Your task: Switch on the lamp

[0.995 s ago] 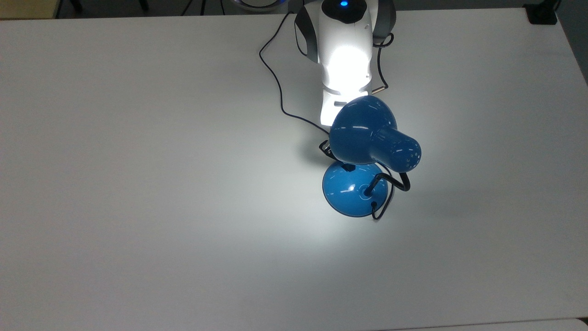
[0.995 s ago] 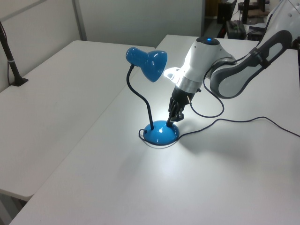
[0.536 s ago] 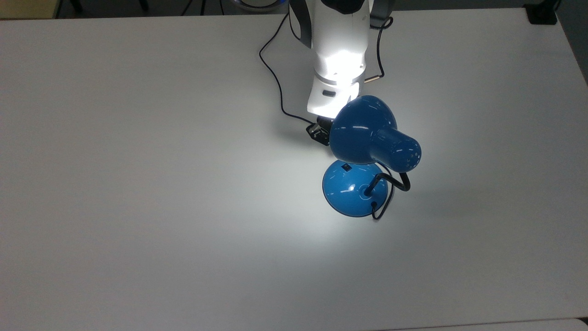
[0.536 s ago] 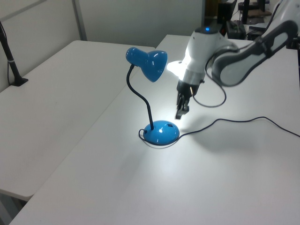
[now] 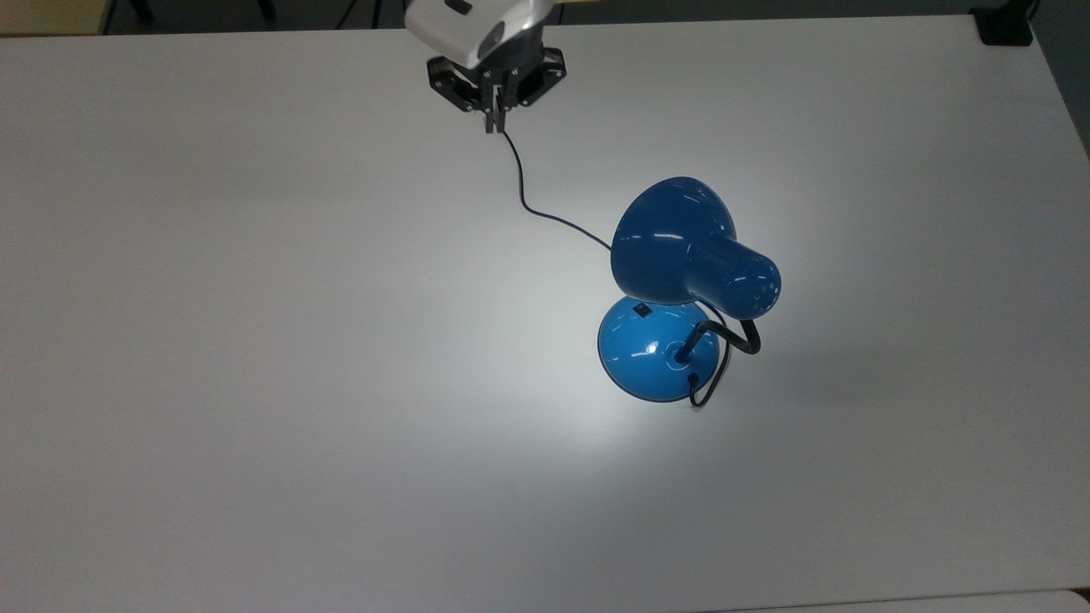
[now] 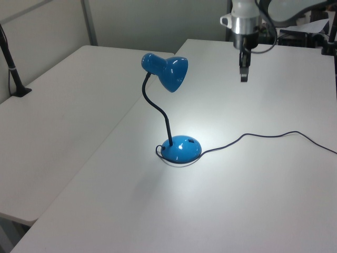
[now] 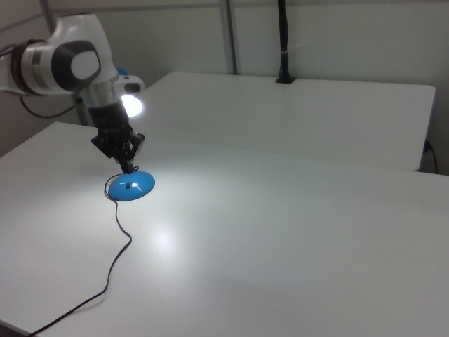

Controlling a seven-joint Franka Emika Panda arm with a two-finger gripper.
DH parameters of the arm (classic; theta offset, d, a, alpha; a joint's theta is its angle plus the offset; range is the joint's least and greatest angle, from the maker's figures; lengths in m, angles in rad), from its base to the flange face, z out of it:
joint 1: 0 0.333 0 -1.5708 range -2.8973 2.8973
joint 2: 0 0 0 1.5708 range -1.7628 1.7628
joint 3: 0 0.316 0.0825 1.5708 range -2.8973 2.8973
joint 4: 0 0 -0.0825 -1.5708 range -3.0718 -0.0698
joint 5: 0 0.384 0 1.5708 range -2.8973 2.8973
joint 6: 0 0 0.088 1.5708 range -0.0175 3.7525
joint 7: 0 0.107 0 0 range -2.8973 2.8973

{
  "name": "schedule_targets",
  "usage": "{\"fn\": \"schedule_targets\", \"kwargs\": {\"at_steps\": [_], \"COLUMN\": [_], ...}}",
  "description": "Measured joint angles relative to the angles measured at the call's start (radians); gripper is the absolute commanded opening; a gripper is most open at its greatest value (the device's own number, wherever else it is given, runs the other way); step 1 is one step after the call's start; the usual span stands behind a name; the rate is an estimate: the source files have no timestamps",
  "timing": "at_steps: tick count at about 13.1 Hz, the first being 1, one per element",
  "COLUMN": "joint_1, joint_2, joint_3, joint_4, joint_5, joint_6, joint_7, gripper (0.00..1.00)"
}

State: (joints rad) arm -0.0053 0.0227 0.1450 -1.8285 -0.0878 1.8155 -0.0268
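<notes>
While the lamp [image 5: 681, 289] lit the table [image 5: 255, 340], the task appeared complete. The claw [image 5: 494, 125], fingers pressed together, held nothing near the far edge.

The table [image 5: 255, 340] lies bare on every side of the lamp [image 5: 656, 349], so its base is open to approach from the top view's left and bottom. The shade [image 5: 681, 247] overhangs the base's upper part in the top view, close above the switch [image 5: 645, 310]. The cord [image 5: 545, 213] runs across the table from the base toward the gripper [image 5: 494, 119], which hangs well apart near the top view's upper edge.
</notes>
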Motion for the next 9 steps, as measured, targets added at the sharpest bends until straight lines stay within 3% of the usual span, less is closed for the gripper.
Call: {"fn": "schedule_targets", "kwargs": {"at_steps": [2,6,9], "joint_1": [-0.029,-0.043,0.031], "joint_2": [-0.008,-0.008,-0.007], "joint_3": [-0.001,-0.015,-0.105], "joint_4": [0.053,0.117,0.132], "joint_5": [0.0,0.0,0.002], "joint_6": [-0.051,-0.09,-0.09], "joint_7": [0.007,0.11,0.143], "gripper": [1.0,1.0,1.0]}}
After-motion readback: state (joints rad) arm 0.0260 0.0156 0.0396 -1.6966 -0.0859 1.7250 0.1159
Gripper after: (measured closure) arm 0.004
